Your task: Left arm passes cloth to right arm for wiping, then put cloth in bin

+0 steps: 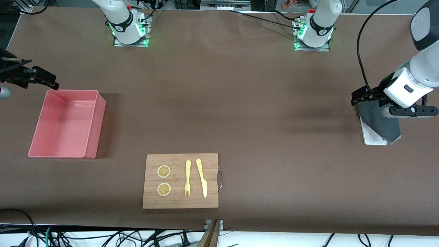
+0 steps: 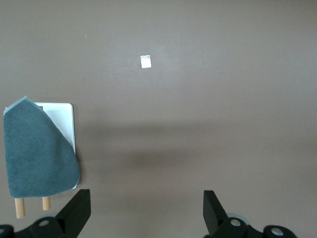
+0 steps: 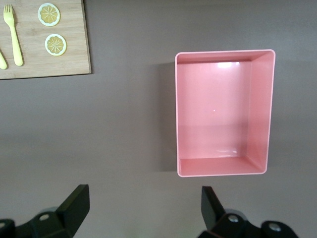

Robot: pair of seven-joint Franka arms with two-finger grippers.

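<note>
While draped on its tray, cloth [image 2: 39, 151] lies beside spread left fingers [image 2: 77, 210].

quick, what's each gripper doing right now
Left gripper: open, holding nothing, above the cloth.
Right gripper: open, empty, beside the bin.

So the cloth [image 2: 39, 148] is a soft dark grey piece draped flat over a white tray, corner hanging off the edge, at the left arm's end of the counter. The bin [image 1: 92, 127] is a pink rectangular tub, upright, at the right arm's end.
</note>
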